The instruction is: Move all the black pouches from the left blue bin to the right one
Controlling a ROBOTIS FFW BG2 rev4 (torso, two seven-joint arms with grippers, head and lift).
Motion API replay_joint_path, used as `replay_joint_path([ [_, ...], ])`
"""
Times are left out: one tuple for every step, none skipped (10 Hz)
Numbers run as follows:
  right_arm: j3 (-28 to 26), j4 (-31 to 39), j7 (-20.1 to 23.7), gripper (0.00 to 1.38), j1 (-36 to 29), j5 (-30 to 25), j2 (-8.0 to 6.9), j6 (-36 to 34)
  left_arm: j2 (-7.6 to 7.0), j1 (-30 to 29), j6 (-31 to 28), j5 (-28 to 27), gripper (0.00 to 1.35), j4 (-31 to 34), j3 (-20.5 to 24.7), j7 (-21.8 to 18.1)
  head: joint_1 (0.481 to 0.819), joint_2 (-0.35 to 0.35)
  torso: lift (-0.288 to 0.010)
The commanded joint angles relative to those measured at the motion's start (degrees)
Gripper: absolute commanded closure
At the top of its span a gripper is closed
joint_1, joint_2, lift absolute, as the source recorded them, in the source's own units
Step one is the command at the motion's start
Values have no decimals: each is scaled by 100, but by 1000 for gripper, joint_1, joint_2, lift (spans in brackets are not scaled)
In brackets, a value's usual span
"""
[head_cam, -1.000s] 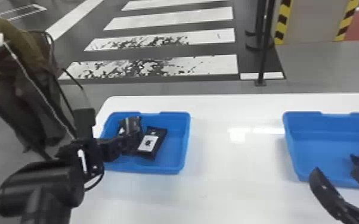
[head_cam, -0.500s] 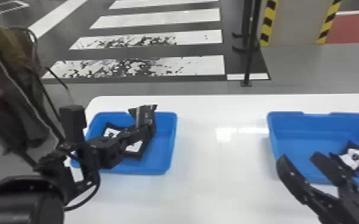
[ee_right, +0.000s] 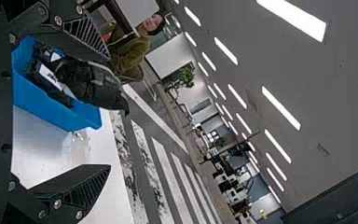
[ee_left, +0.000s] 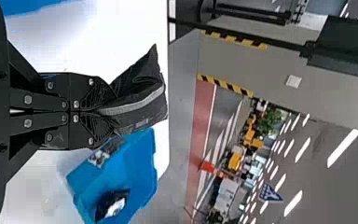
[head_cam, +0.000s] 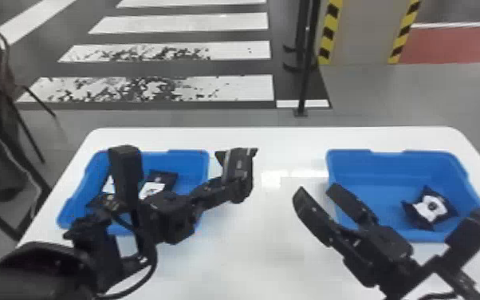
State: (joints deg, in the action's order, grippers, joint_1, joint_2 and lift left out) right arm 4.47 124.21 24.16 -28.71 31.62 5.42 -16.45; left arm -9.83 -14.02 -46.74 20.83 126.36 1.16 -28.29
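In the head view my left gripper (head_cam: 227,187) is over the white table, just right of the left blue bin (head_cam: 189,159), with a black pouch (head_cam: 240,165) in its grip. The left wrist view shows my left gripper (ee_left: 105,112) shut on that pouch (ee_left: 142,100). More black pouches (head_cam: 167,179) with white labels lie in the left bin, partly behind the arm. My right gripper (head_cam: 333,211) stands open at the near left edge of the right blue bin (head_cam: 386,163); in the right wrist view the same gripper (ee_right: 102,112) has its fingers wide apart. One pouch (head_cam: 430,207) lies in the right bin.
Between the two bins runs a stretch of white table (head_cam: 275,239). A dark post (head_cam: 305,79) stands on the floor beyond the table's far edge, and a chair (head_cam: 4,79) is at the far left.
My left gripper has lifted a pouch from the left bin and carried it right, past the bin's edge. The head view has shifted. My right gripper stays open near the right bin.
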Motion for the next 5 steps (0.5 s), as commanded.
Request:
replay_joint_path([
  [124,-151,1,214,200,94,47,-14,-63,39,-8,236,1211,-1,-401,-1,695,39,-140],
  [204,-306,1,216,354,94,91,-14,-80,53,-8,339,1211,-1,-584,-1,695,25,-140],
  [238,-475,1,216,523,106,117,-14,-98,67,-8,396,1211,-1,-733,-1,695,1,-140],
  [238,-658,-8,216,692,94,126,-14,-116,67,-22,476,1211,-1,-836,-9,695,-17,-140],
  [238,-854,-8,216,846,83,135,-14,-124,81,-8,533,1211,-1,-927,-9,695,-36,-140],
])
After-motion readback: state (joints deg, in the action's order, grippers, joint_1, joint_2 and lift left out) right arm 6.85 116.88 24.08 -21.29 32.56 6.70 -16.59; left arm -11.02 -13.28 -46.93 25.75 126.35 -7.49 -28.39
